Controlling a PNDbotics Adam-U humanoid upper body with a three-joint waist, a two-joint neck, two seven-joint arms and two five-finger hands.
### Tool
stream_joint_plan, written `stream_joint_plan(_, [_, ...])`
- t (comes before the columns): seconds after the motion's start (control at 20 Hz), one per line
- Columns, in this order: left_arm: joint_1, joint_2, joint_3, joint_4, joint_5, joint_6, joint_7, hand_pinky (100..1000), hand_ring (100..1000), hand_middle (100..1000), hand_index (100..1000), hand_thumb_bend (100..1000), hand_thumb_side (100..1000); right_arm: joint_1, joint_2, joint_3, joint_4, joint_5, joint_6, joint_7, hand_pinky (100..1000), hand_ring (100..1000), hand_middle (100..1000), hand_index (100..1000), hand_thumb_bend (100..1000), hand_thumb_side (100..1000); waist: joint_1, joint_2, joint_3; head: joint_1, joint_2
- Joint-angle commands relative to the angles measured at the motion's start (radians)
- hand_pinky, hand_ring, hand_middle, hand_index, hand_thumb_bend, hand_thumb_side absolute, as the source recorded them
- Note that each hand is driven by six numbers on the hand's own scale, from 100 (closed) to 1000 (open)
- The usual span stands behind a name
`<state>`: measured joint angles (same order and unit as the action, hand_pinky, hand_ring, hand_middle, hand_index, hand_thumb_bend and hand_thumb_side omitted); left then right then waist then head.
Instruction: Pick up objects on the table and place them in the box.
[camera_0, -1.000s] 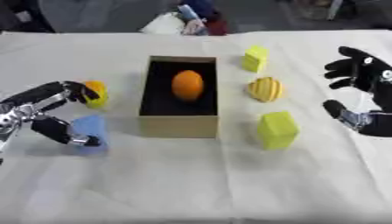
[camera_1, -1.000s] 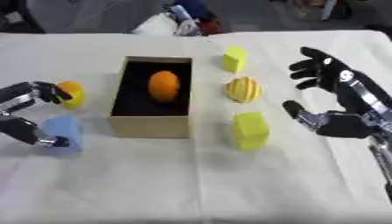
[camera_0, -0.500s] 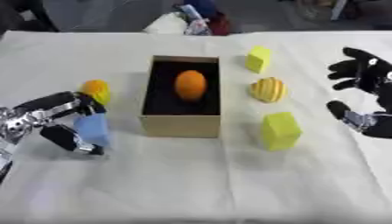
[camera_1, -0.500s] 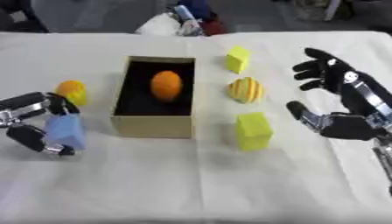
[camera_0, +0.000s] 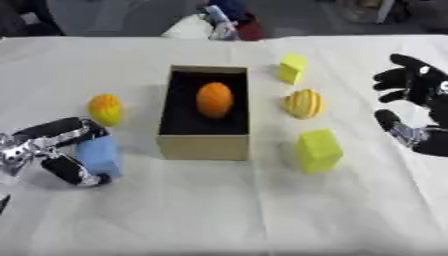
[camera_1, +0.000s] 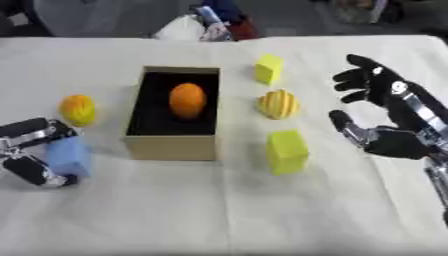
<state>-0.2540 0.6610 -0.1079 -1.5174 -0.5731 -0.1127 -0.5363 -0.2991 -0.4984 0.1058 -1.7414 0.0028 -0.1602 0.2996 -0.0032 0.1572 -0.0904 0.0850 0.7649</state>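
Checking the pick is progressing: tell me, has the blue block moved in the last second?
Yes. The blue block, with the left hand curled round it, now sits slightly further from the small orange fruit.

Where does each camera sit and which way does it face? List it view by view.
Left eye view: in the robot's head, looking down at the table; the left hand is curled round a blue block, and the right hand is open.
Right eye view: beside it, same downward aim, with more of the right hand showing.
Shared: the box holding an orange, yellow blocks and round fruit.
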Motion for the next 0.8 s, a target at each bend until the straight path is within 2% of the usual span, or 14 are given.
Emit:
stream_joint_plan(0.05, [-0.003,0.030,0.035,-0.041,0.000,0.012,0.086,454,398,360,546,366,140,-0.009,-0.023,-0.009,-0.008,0.001,0.002,-0.008,738,809,792,1000,243,295,0.005,-0.023,0.001,-0.004,0.005])
stream_joint_plan(0.25, [-0.010,0.035,0.063,-0.116,0.026,0.019,0.171,455,391,347,544,390,167,-0.007,-0.023,-0.010,-0.006,0.001,0.003,-0.010,739,809,793,1000,237,298,0.003,-0.026,0.002,-0.010,0.005])
stream_joint_plan(0.4, [-0.051,0.049,0.067,-0.178,0.056,0.019,0.202,463,393,346,547,409,189,-0.006,-0.022,-0.009,-0.005,-0.001,0.004,-0.009,739,809,793,1000,233,302,0.002,-0.029,0.004,-0.011,0.005])
stream_joint_plan(0.6, [-0.157,0.058,0.021,-0.216,0.095,0.011,0.184,474,400,352,551,420,202,-0.007,-0.020,-0.006,-0.002,-0.004,0.004,-0.005,739,808,793,1000,231,305,0.002,-0.034,0.000,-0.009,0.005])
stream_joint_plan(0.8, [-0.273,0.020,-0.045,-0.168,0.093,-0.001,0.136,478,404,356,553,436,215,-0.007,-0.017,-0.001,-0.001,-0.007,0.005,-0.001,738,808,792,1000,227,307,0.001,-0.038,-0.008,-0.004,0.005])
